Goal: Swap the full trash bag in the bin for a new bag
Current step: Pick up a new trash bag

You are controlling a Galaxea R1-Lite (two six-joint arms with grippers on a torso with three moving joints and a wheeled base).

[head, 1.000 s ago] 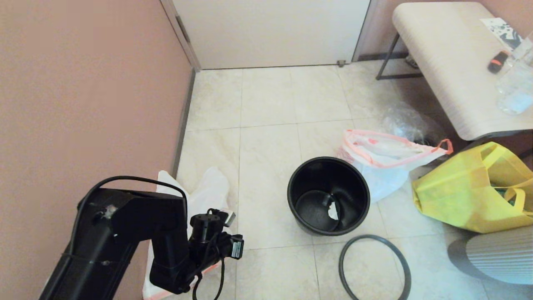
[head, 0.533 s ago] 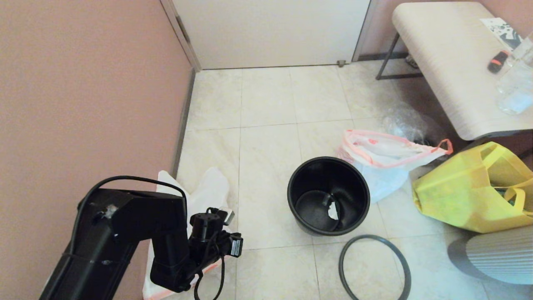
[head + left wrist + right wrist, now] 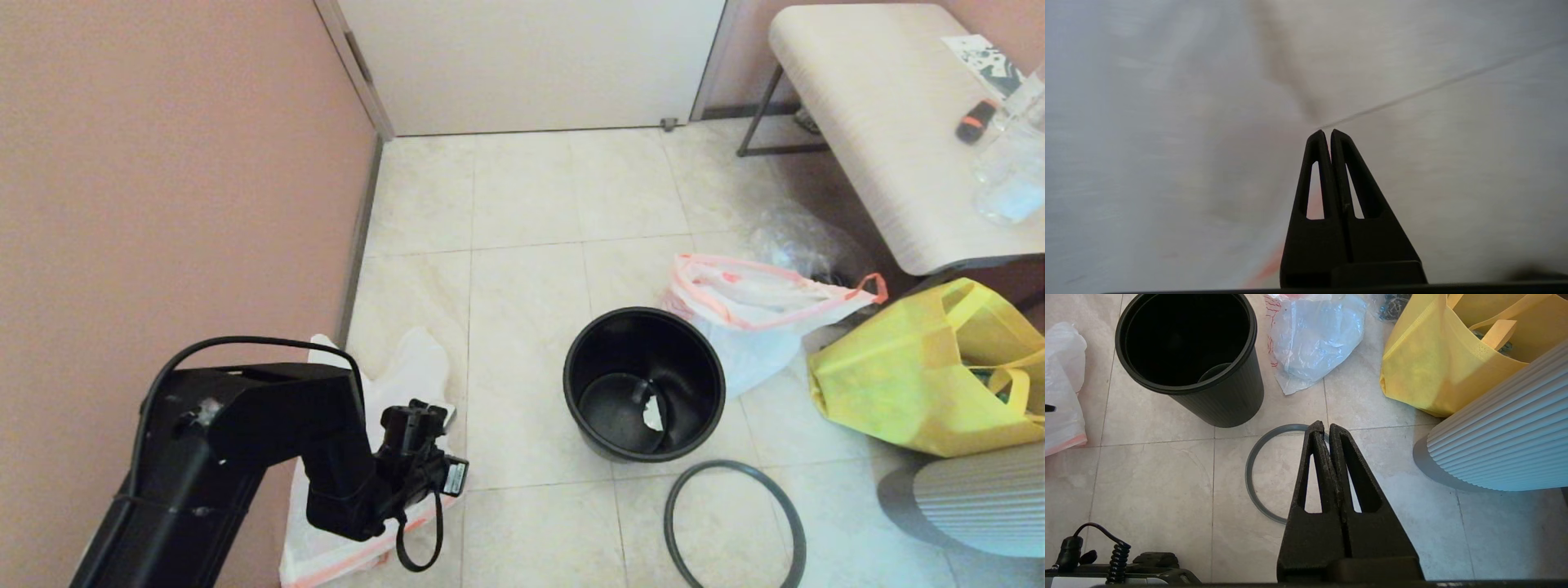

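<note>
Grippers both pinched closed, bin sitting bare

Left gripper (image 3: 1327, 132) is empty above the new bag (image 3: 408, 371) at 8 o'clock; right gripper (image 3: 1324, 425) holds nothing above the hoop (image 3: 1255, 465). Bin (image 3: 643, 384) stands centre, full trash bag (image 3: 755, 314) touching it at 2 o'clock.

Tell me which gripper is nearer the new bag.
Left. The left gripper, shut, is right at the new bag by the wall. The right gripper, shut, hangs above the dark-grey hoop, on the near side of the bin.

Glossy black plastic bin (image 3: 644, 384), thin translucent plastic new bag (image 3: 408, 376), smooth tiled floor (image 3: 522, 212).
</note>
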